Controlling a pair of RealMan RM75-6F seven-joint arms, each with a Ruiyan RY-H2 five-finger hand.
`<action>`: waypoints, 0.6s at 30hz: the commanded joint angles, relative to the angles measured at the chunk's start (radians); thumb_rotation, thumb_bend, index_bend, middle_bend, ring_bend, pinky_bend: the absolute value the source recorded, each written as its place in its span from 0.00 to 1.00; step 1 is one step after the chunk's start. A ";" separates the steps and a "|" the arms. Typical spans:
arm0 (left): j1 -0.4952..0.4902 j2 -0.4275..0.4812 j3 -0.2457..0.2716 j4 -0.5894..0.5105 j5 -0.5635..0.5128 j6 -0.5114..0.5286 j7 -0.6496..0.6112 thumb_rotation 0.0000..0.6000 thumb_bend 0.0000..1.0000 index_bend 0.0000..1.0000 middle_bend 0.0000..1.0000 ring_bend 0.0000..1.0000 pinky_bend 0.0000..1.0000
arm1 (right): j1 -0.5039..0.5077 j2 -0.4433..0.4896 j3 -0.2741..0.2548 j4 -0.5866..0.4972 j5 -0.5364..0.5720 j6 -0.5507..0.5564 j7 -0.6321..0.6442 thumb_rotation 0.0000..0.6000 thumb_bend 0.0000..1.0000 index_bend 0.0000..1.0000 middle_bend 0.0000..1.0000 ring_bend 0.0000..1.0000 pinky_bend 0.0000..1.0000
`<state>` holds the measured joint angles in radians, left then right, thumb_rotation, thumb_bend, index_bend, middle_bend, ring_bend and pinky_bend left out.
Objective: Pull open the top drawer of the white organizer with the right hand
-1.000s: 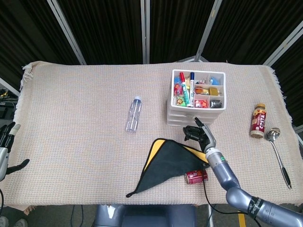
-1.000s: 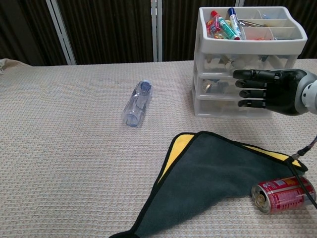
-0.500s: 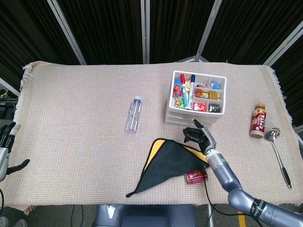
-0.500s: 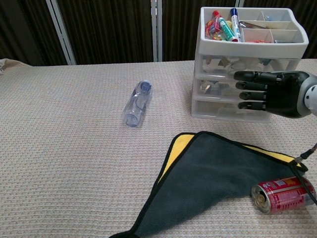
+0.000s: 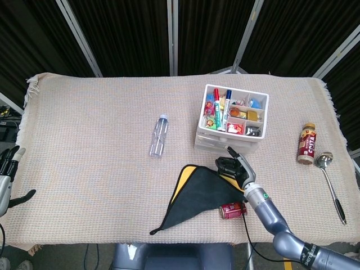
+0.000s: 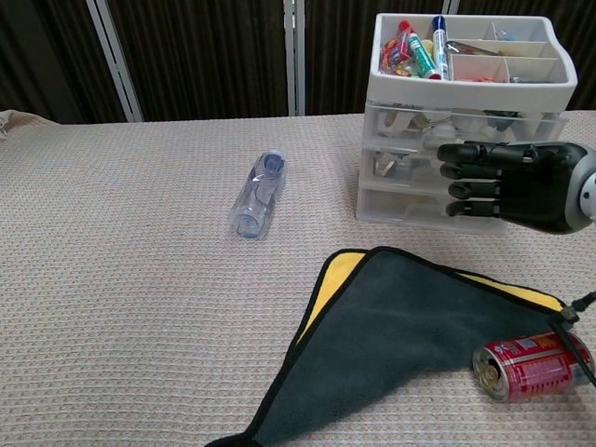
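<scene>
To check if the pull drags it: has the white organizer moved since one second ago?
Yes. The white organizer slid slightly toward the robot and the water bottle, turning a little, judged against the table's far edge.

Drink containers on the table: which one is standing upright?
None. The brown bottle near the right edge, beside the spoon, the clear water bottle and the red can all lie on their sides.
</scene>
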<state>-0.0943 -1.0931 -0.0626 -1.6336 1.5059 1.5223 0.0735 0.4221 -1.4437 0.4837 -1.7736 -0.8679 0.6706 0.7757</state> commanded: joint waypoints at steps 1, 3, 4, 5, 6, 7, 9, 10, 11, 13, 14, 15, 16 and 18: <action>0.000 0.000 0.000 0.000 0.001 0.001 0.000 1.00 0.10 0.00 0.00 0.00 0.00 | -0.006 0.002 -0.008 -0.009 -0.010 0.004 0.001 1.00 0.37 0.30 0.72 0.74 0.62; 0.000 0.000 0.000 0.000 0.001 0.001 0.001 1.00 0.10 0.00 0.00 0.00 0.00 | -0.010 0.005 -0.015 -0.015 -0.021 0.010 -0.002 1.00 0.37 0.30 0.72 0.74 0.62; 0.000 0.000 0.001 0.000 0.001 0.000 0.001 1.00 0.10 0.00 0.00 0.00 0.00 | -0.013 0.006 -0.020 -0.018 -0.024 0.011 -0.002 1.00 0.37 0.30 0.72 0.74 0.62; 0.000 0.000 0.001 -0.001 0.001 0.000 0.002 1.00 0.10 0.00 0.00 0.00 0.00 | -0.017 0.008 -0.022 -0.022 -0.028 0.014 0.000 1.00 0.37 0.30 0.72 0.74 0.62; 0.000 0.000 0.001 -0.001 0.001 0.000 0.002 1.00 0.10 0.00 0.00 0.00 0.00 | -0.019 0.009 -0.025 -0.024 -0.032 0.017 0.000 1.00 0.37 0.30 0.72 0.74 0.62; 0.000 0.000 0.001 -0.001 0.001 0.000 0.002 1.00 0.10 0.00 0.00 0.00 0.00 | -0.021 0.009 -0.027 -0.026 -0.036 0.018 0.001 1.00 0.37 0.30 0.72 0.74 0.62; 0.000 0.000 0.001 -0.001 0.002 0.001 0.002 1.00 0.10 0.00 0.00 0.00 0.00 | -0.026 0.011 -0.032 -0.030 -0.047 0.023 0.001 1.00 0.37 0.30 0.72 0.74 0.62; 0.000 -0.001 0.001 -0.001 0.003 0.001 0.003 1.00 0.10 0.00 0.00 0.00 0.00 | -0.028 0.011 -0.035 -0.032 -0.052 0.027 -0.001 1.00 0.37 0.30 0.72 0.74 0.62; 0.000 -0.001 0.002 -0.001 0.003 0.001 0.004 1.00 0.10 0.00 0.00 0.00 0.00 | -0.030 0.011 -0.038 -0.033 -0.058 0.032 -0.003 1.00 0.37 0.29 0.72 0.74 0.62; 0.000 -0.001 0.002 -0.001 0.003 0.001 0.005 1.00 0.10 0.00 0.00 0.00 0.00 | -0.035 0.007 -0.046 -0.034 -0.075 0.055 -0.018 1.00 0.37 0.25 0.71 0.74 0.61; 0.000 -0.001 0.002 -0.001 0.004 0.000 0.005 1.00 0.10 0.00 0.00 0.00 0.00 | -0.037 0.004 -0.052 -0.035 -0.086 0.072 -0.030 1.00 0.36 0.25 0.71 0.74 0.61; 0.000 -0.001 0.002 -0.001 0.004 0.001 0.006 1.00 0.10 0.00 0.00 0.00 0.00 | -0.041 -0.002 -0.060 -0.035 -0.102 0.101 -0.051 1.00 0.36 0.24 0.71 0.74 0.61; 0.000 -0.001 0.002 -0.001 0.004 0.001 0.006 1.00 0.10 0.00 0.00 0.00 0.00 | -0.044 -0.008 -0.066 -0.037 -0.112 0.125 -0.068 1.00 0.35 0.23 0.71 0.74 0.61; 0.000 -0.001 0.002 -0.001 0.004 0.001 0.007 1.00 0.10 0.00 0.00 0.00 0.00 | -0.052 -0.021 -0.078 -0.044 -0.140 0.187 -0.110 1.00 0.34 0.20 0.71 0.74 0.61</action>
<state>-0.0947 -1.0946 -0.0610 -1.6350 1.5095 1.5231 0.0801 0.3814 -1.4481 0.4239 -1.8105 -0.9711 0.7922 0.7150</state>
